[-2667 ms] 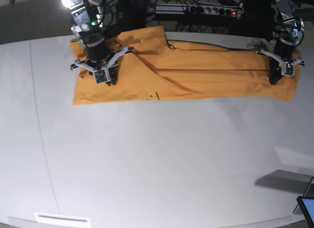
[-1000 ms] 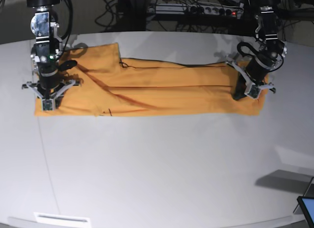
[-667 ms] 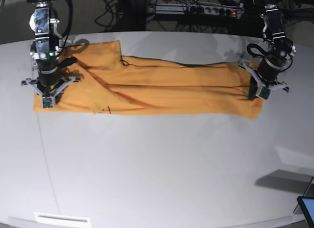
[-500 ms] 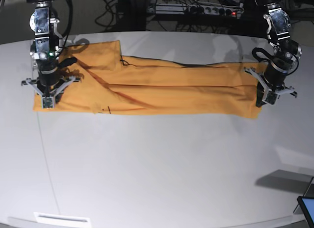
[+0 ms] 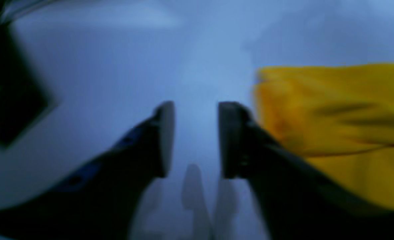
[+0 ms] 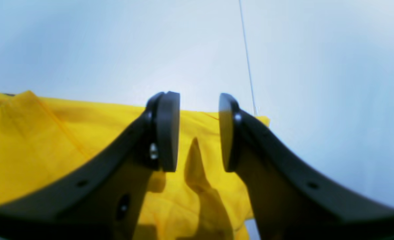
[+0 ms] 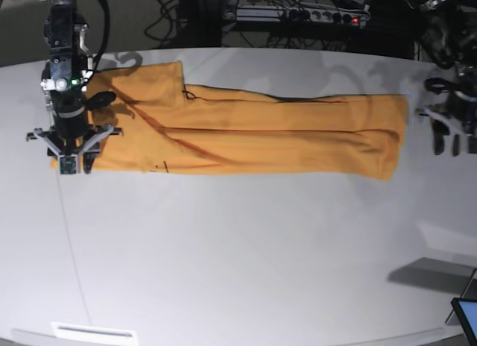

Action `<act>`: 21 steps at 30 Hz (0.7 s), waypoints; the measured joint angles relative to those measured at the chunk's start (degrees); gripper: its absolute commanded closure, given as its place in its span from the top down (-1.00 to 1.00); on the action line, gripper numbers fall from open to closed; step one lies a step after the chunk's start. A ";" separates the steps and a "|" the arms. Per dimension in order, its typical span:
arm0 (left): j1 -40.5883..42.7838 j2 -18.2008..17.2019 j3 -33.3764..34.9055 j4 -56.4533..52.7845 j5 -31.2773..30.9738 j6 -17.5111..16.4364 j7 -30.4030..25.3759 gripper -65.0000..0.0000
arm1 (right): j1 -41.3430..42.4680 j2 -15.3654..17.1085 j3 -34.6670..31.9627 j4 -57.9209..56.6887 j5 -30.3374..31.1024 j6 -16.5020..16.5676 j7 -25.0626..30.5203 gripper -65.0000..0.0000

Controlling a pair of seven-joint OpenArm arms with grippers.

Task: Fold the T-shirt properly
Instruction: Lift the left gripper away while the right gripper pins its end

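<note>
Both grippers open, empty, prob. off T-shirt.

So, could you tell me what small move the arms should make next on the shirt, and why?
Probably bring the left gripper back over the T-shirt end nearest it. It hangs open over bare table, clear of the cloth, while the open right gripper sits over the other end. The shirt lies as a long band, so a crosswise fold looks due.
</note>
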 measured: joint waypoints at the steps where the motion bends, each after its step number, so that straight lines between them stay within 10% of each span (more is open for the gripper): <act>1: -0.02 -0.39 -1.40 0.00 -0.52 -1.14 0.74 -0.04 | -0.24 -0.02 -0.02 0.37 -0.02 -0.04 -0.17 -0.40; 15: 2.73 -2.08 -4.13 -11.19 -1.66 -2.32 2.62 -0.02 | -6.19 -1.38 -7.19 5.79 0.28 0.63 -0.15 -0.41; 21: 2.45 -3.26 -4.13 -11.65 -1.75 -2.32 -1.20 -0.02 | -5.75 -1.29 -9.73 5.79 0.15 0.02 -0.15 -0.93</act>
